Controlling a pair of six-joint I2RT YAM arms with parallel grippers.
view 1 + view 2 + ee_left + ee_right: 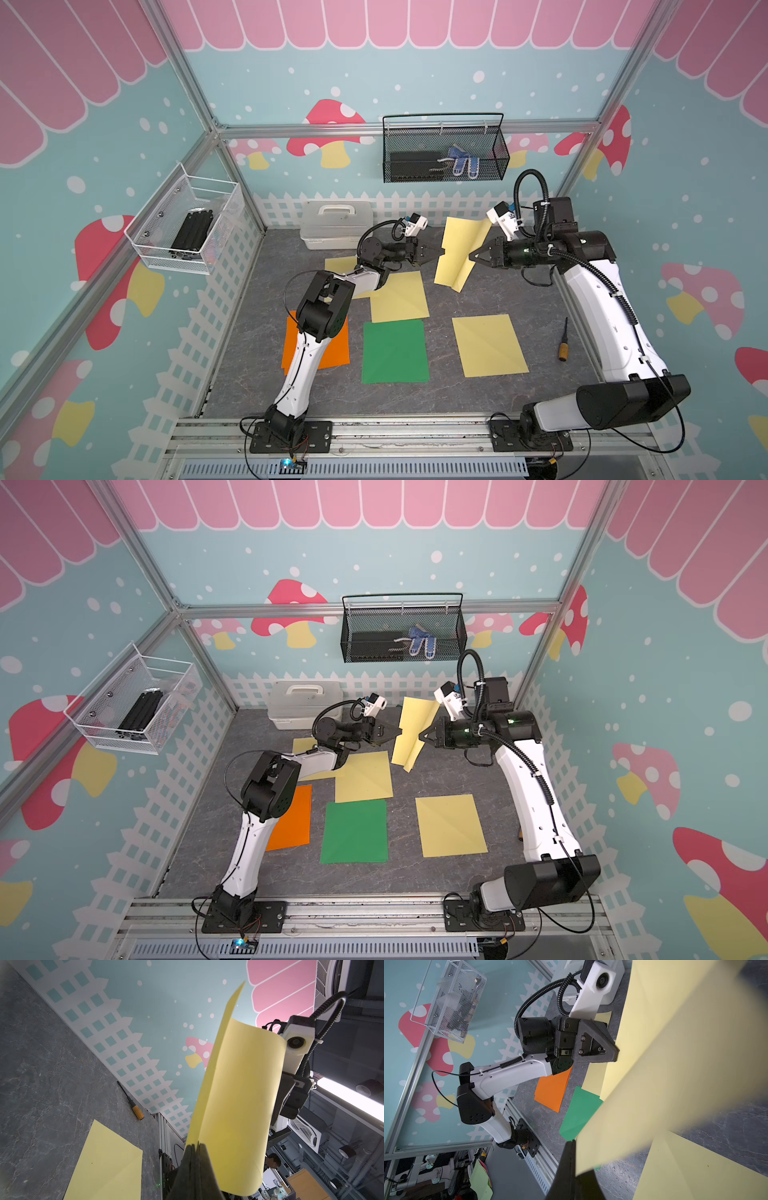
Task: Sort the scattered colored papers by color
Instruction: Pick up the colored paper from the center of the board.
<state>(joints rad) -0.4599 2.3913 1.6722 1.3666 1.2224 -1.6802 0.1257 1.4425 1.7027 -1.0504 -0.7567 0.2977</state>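
A pale yellow paper (461, 249) hangs curled in the air near the back of the table, held from both sides. My left gripper (440, 252) is shut on its left edge, fingertips pinching the sheet (239, 1095) in the left wrist view. On the opposite edge my right gripper (473, 257) is shut as well, as the right wrist view shows (572, 1142). Flat on the table lie a yellow paper (399, 297), another yellow paper (488, 345), a green paper (395, 351) and an orange paper (336, 351) partly under my left arm. A further yellow sheet (338, 264) peeks out behind the left arm.
A white lidded box (336, 224) stands at the back left of the table. A screwdriver (564, 340) lies near the right wall. A black mesh basket (444, 149) hangs on the back wall and a white wire basket (187, 224) on the left wall.
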